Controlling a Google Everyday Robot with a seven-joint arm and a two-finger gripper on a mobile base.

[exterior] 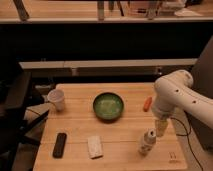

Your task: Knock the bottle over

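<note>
The small whitish-grey bottle (146, 142) stands upright near the front right of the wooden table (80, 125). My gripper (161, 127) hangs from the white arm (172, 95) just to the right of and slightly behind the bottle's top, very close to it. Whether it touches the bottle I cannot tell.
A green bowl (108, 106) sits mid-table. A white paper cup (57, 99) stands at the left. A black remote-like object (60, 145) and a flat white packet (94, 146) lie at the front. A small orange object (146, 103) lies at the right, behind the gripper.
</note>
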